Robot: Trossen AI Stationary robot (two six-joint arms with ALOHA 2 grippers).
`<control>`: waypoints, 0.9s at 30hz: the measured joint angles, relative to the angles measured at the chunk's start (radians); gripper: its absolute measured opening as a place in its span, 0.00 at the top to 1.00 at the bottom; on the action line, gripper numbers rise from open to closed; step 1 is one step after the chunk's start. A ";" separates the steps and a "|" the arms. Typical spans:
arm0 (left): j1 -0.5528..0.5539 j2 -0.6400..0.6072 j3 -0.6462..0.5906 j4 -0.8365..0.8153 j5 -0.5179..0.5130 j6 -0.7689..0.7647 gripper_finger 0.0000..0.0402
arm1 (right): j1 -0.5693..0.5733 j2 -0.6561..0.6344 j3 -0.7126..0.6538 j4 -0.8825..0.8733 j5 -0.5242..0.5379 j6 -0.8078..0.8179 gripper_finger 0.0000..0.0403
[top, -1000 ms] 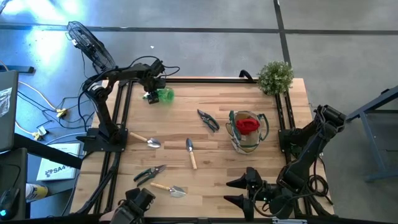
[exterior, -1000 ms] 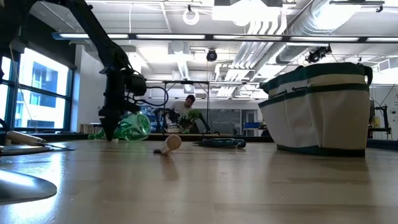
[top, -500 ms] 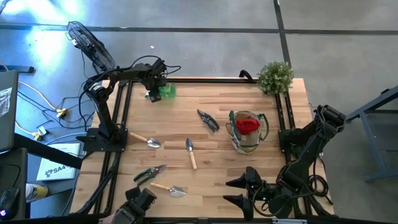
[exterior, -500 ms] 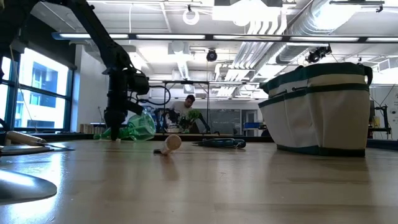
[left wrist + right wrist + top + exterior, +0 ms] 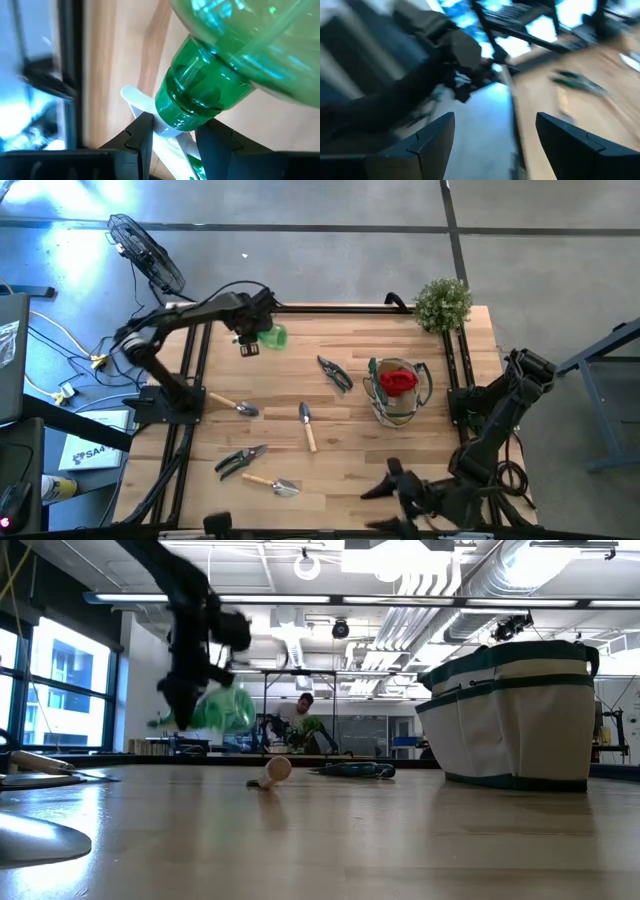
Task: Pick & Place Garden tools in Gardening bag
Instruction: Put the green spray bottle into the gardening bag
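Between left gripper (image 5: 172, 137) fingers (image 5: 142, 135), clamped on green spray bottle (image 5: 235, 55) neck, above table (image 5: 117, 60); right gripper (image 5: 495, 132) spread wide.

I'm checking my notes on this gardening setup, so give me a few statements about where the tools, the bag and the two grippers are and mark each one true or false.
1. The left gripper is shut on the green spray bottle. True.
2. The spray bottle rests on the table. False: in the low view it hangs clear of the wood.
3. A red piece sits inside the gardening bag. True.
4. The right gripper holds a trowel. False: it is open and empty at the table's near edge.
5. The bushy plant stands at a far corner. True.
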 joint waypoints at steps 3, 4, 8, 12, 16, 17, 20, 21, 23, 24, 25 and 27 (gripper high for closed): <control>-0.110 -0.129 0.000 -0.020 0.013 -0.022 0.72 | 0.025 0.000 0.000 0.137 -0.077 -0.169 0.33; -0.150 -0.172 0.001 -0.017 0.016 -0.025 0.72 | 0.038 0.000 0.000 0.171 -0.095 -0.213 0.33; -0.326 -0.335 0.001 0.013 0.026 -0.016 0.72 | 0.084 0.000 0.000 0.241 -0.121 -0.317 0.33; -0.501 -0.446 0.003 0.081 0.019 -0.025 0.72 | 0.113 0.000 0.000 0.248 -0.072 -0.363 0.33; -0.664 -0.495 0.003 0.269 0.023 -0.155 0.72 | 0.115 0.000 0.000 0.227 -0.018 -0.368 0.33; -0.702 -0.498 0.003 0.336 0.041 -0.200 0.72 | 0.115 0.000 0.000 0.219 -0.008 -0.369 0.33; -0.811 -0.492 0.003 0.534 0.121 -0.296 0.72 | 0.115 0.000 0.000 0.192 0.003 -0.406 0.33; -0.849 -0.481 0.004 0.604 0.140 -0.325 0.72 | 0.115 0.000 0.000 0.188 0.010 -0.441 0.33; -0.915 -0.458 0.005 0.703 0.151 -0.379 0.72 | 0.115 0.000 0.000 0.188 0.053 -0.543 0.33; -0.947 -0.442 0.005 0.737 0.151 -0.406 0.72 | 0.116 0.000 0.000 0.188 0.094 -0.606 0.33; -0.974 -0.425 0.005 0.777 0.149 -0.429 0.72 | 0.116 0.000 0.000 0.189 0.147 -0.677 0.33; -1.025 -0.397 0.004 0.835 0.129 -0.465 0.72 | 0.116 0.000 0.000 0.188 0.272 -0.798 0.33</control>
